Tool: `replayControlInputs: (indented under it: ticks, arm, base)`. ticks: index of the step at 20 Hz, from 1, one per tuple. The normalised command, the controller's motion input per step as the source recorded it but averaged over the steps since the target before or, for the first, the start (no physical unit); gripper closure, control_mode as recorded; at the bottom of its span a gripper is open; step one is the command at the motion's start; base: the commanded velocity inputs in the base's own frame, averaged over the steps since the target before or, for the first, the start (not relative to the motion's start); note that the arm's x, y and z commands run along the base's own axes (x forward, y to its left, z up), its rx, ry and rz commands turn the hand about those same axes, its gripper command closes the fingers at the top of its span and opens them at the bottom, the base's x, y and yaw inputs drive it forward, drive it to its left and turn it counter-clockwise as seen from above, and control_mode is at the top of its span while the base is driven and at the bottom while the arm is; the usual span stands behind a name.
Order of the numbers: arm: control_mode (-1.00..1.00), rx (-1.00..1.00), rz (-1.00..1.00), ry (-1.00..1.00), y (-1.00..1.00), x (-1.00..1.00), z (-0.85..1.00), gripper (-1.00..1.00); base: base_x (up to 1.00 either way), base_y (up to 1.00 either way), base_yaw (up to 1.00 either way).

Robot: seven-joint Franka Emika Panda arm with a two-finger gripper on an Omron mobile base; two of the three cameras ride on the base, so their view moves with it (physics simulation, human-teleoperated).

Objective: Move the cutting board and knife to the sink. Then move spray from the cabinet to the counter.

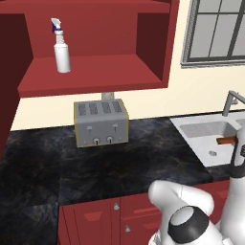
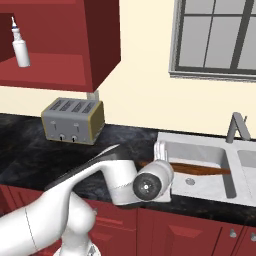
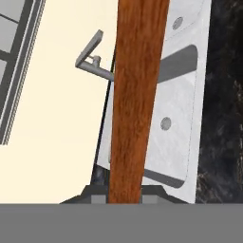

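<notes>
My gripper (image 3: 126,192) is shut on the cutting board (image 3: 137,95), which shows edge-on as a long brown wooden slab. The board (image 2: 200,169) is held level over the left basin of the white sink (image 2: 212,150), reaching out from the hand (image 2: 161,159) at the basin's left rim. Its brown end (image 1: 226,140) also shows above the sink (image 1: 203,130). The white spray (image 1: 61,50) with its blue collar stands upright on the shelf of the open red cabinet (image 1: 95,76). It appears again at far left (image 2: 20,47). The knife is out of view.
A grey toaster (image 1: 101,122) stands at the back of the black counter (image 1: 119,162), below the cabinet. The grey faucet (image 2: 237,127) rises behind the sink under the window (image 2: 220,35). Red base cabinets run along the counter's front.
</notes>
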Motion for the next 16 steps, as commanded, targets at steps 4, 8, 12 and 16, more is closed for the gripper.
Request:
replayControlInputs:
  ticks: [4, 8, 12, 16]
  arm:
    - [-1.00, 0.14, 0.06, -0.01, -0.38, 0.13, 0.00, 1.00]
    - [-1.00, 0.18, 0.09, -0.01, -0.12, 0.12, 0.00, 1.00]
    - [-1.00, 0.20, 0.12, -0.01, -0.01, 0.19, 0.00, 1.00]
    - [-1.00, 0.20, 0.15, -0.02, -0.02, 0.22, 0.00, 1.00]
  base:
    - [0.00, 0.00, 0.00]
    - [0.00, 0.00, 0.00]
    - [0.00, 0.00, 0.00]
    - [0.00, 0.00, 0.00]
